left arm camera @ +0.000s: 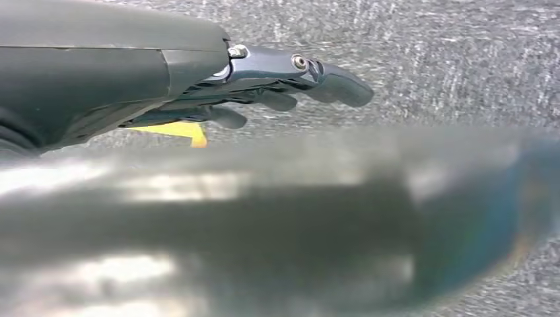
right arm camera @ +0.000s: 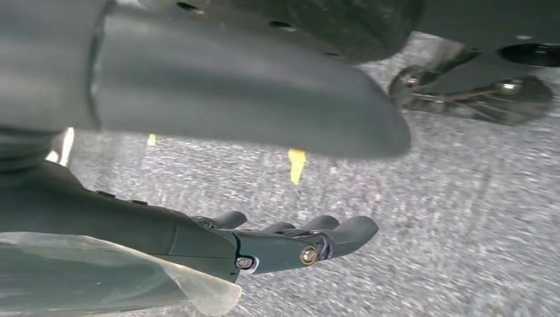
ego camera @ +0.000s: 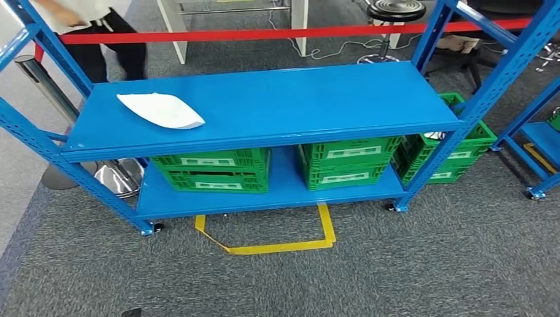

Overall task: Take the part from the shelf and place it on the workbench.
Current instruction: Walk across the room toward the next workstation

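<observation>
- the white part (ego camera: 160, 109), flat with pointed ends, lay on the top board of the blue shelf (ego camera: 297, 99), toward its left end, with nothing touching it.
- the left hand (left arm camera: 264, 82) hung above grey carpet (ego camera: 396, 264) in the left wrist view, fingers (left arm camera: 337, 86) stretched out and slightly apart, with nothing in them.
- the right hand (right arm camera: 290, 241) likewise hung over the carpet in the right wrist view, fingers (right arm camera: 350, 231) extended, nothing held.
- on the lower board of the shelf sat two stacks of green crates (ego camera: 214, 170), one at the left and one (ego camera: 347, 162) at the right, side by side with a gap between them.
- a third stack of green crates (ego camera: 455, 155) stood just past the shelf's right post, partly behind it, with something white inside that was too small to make out.
- yellow tape (ego camera: 277, 247) marked a three-sided outline on the carpet just in front of the shelf.
- a red barrier belt (ego camera: 264, 33) ran across behind the shelf, and a chrome post (ego camera: 39, 79) leaned at the left.
- a person (ego camera: 99, 33) in dark trousers stood behind the shelf at the upper left.
- a black stool (ego camera: 395, 13) stood behind the belt, near the right.
- a second blue rack (ego camera: 541, 139) showed at the right edge.
</observation>
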Robot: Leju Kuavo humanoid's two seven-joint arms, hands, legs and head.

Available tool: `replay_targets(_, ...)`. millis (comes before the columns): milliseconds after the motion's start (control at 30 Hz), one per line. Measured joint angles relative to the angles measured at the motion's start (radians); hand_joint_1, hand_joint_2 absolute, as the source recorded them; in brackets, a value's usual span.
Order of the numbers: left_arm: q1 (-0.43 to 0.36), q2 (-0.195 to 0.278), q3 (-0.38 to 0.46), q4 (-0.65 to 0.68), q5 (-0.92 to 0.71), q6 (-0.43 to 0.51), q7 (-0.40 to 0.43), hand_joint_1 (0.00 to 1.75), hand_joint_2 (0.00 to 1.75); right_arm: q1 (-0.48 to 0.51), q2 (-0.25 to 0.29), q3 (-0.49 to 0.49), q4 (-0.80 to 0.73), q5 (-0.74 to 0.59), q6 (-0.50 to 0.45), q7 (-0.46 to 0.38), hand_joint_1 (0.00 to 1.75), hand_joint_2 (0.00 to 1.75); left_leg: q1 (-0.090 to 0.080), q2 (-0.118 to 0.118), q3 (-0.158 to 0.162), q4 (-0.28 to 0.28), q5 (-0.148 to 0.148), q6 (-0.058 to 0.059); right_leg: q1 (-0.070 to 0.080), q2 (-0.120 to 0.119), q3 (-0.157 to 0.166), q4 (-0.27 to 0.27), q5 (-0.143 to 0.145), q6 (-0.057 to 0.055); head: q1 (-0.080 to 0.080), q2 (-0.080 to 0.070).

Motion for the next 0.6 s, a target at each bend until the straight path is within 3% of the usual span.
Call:
replay_targets(33,0.001,0.000,0.001,0.000,0.003,0.000,0.000,0.00,1.75,-0.001,0.000,-0.002,0.000,-0.005,0.001,-0.001,0.00,1.75,-0.003,0.001,0.001,-0.019,0.018,0.006,0.001,0.000,0.001,0.000,-0.007,0.007,0.000,0.000)
replay_targets(133,0.001,0.000,0.004,0.000,0.012,-0.002,0.002,0.00,1.75,-0.002,0.000,-0.009,0.000,-0.013,0.004,0.001,0.00,1.75,-0.003,0.000,0.016,-0.036,0.032,0.025,0.001,0.000,0.013,-0.007,-0.023,0.028,0.000,0.000)
replay_targets(200,-0.002,-0.002,0.007,0.000,0.015,-0.001,0.024,0.00,1.75,-0.004,0.000,-0.014,0.000,-0.012,0.005,0.008,0.00,1.75,0.001,0.000,0.031,-0.055,0.039,0.036,0.001,-0.001,-0.002,0.034,-0.055,0.037,0.002,0.000)
replay_targets(267,-0.005,-0.001,0.003,0.000,0.019,-0.001,0.064,0.00,1.75,-0.001,-0.001,-0.015,0.000,-0.011,0.009,0.018,0.00,1.75,0.001,0.000,0.036,-0.060,0.037,0.043,-0.001,-0.001,-0.067,0.150,-0.111,0.044,0.004,0.000)
replay_targets(300,-0.004,0.001,-0.005,-0.002,0.026,-0.002,0.082,0.00,1.75,0.004,-0.002,-0.011,0.000,-0.018,0.011,0.021,0.00,1.75,0.000,0.000,0.037,-0.060,0.033,0.045,-0.001,0.000,-0.105,0.209,-0.129,0.047,0.004,0.000)
replay_targets(333,-0.003,0.004,-0.018,-0.005,0.036,-0.004,0.094,0.00,1.75,0.011,-0.004,-0.005,0.000,-0.031,0.013,0.023,0.00,1.75,-0.001,-0.001,0.040,-0.060,0.029,0.047,-0.001,0.000,-0.133,0.243,-0.128,0.049,0.003,0.000)
replay_targets(367,-0.003,0.007,-0.032,-0.010,0.048,-0.006,0.101,0.00,1.75,0.020,-0.005,0.003,0.000,-0.046,0.015,0.023,0.00,1.75,-0.002,-0.002,0.044,-0.060,0.025,0.047,-0.001,-0.001,-0.142,0.240,-0.105,0.050,0.003,0.000)
replay_targets(400,-0.003,0.010,-0.048,-0.017,0.063,-0.009,0.107,0.00,1.75,0.028,-0.007,0.011,0.000,-0.064,0.018,0.023,0.00,1.75,-0.002,-0.004,0.050,-0.059,0.019,0.045,-0.001,-0.001,-0.134,0.200,-0.066,0.049,0.004,0.000)
replay_targets(433,-0.003,0.013,-0.064,-0.023,0.077,-0.013,0.110,0.00,1.75,0.036,-0.009,0.021,0.000,-0.082,0.020,0.021,0.00,1.75,-0.002,-0.006,0.058,-0.059,0.014,0.042,-0.001,-0.001,-0.112,0.135,-0.020,0.047,0.004,0.000)
replay_targets(500,-0.003,0.021,-0.101,-0.037,0.108,-0.020,0.118,0.00,1.75,0.051,-0.015,0.043,0.001,-0.121,0.025,0.018,0.00,1.75,-0.006,-0.007,0.067,-0.057,0.003,0.033,0.000,0.000,-0.065,0.027,0.036,0.039,0.004,0.000)
replay_targets(600,-0.001,0.031,-0.162,-0.052,0.157,-0.031,0.130,0.00,1.75,0.066,-0.023,0.081,0.001,-0.182,0.030,0.010,0.00,1.75,-0.008,-0.007,0.069,-0.056,-0.002,0.022,0.002,0.003,-0.048,-0.003,0.040,0.024,0.001,0.000)
